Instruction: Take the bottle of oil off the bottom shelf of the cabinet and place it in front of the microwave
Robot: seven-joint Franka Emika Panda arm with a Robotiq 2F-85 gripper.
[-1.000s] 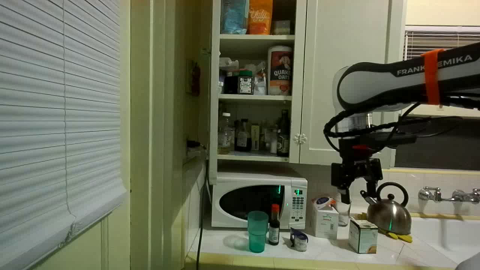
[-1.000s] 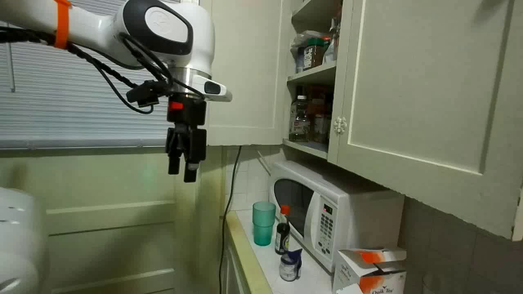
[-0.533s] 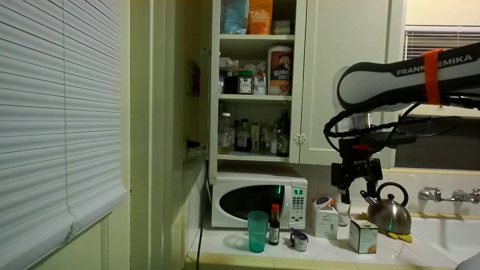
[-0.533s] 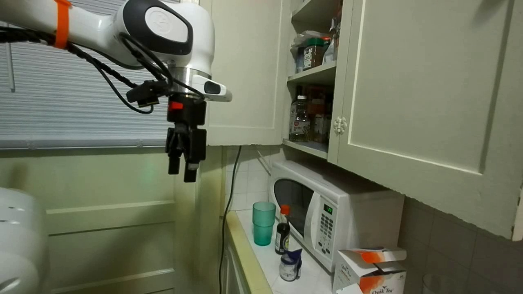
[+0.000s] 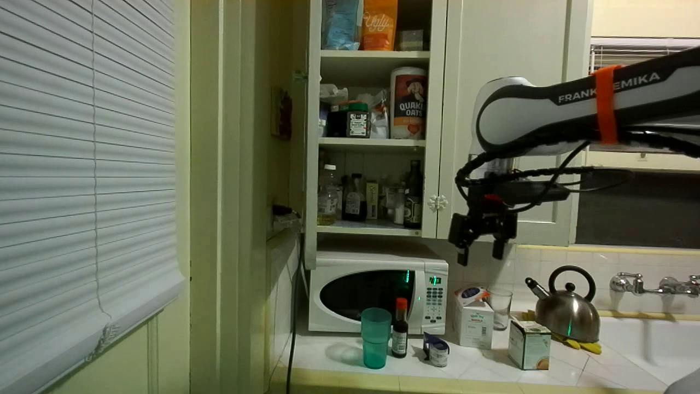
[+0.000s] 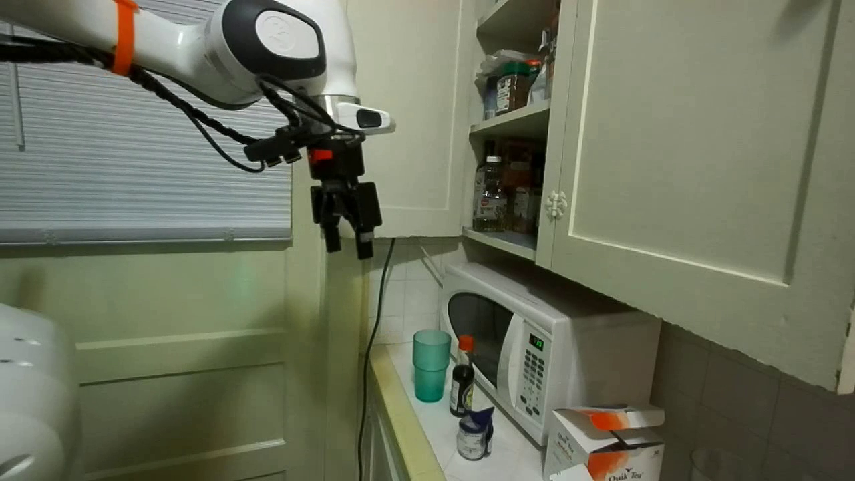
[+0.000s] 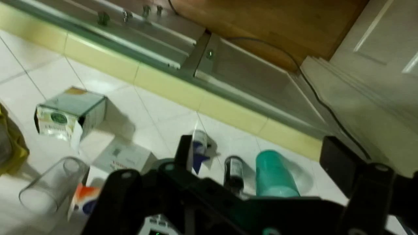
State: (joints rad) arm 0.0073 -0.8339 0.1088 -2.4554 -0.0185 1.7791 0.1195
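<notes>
First, level the gripper [image 5: 480,258], which points down, higher than the tabletop [image 5: 473,365]; its fingers [image 7: 339,164] stand wide apart with nothing between them, right for what I judge the approach to the cabinet [image 5: 436,109]. A downward reach would likely foul the shelf board above [image 5: 372,142]. The bottle of oil [image 5: 328,200] stands upright on the bottom shelf [image 5: 372,231], at the end nearest the tabletop's corner by the black cable [image 5: 293,328], so go in straight, minding the cabinet's side and the dark bottle [image 5: 354,203] nearby. Take the bottle of oil mid-body, lift barely, draw out towards the tabletop's front edge [image 5: 426,384], then set it down before the microwave [image 5: 355,290], clear of the teal cup [image 5: 375,339] and red-capped bottle [image 5: 400,331].
</notes>
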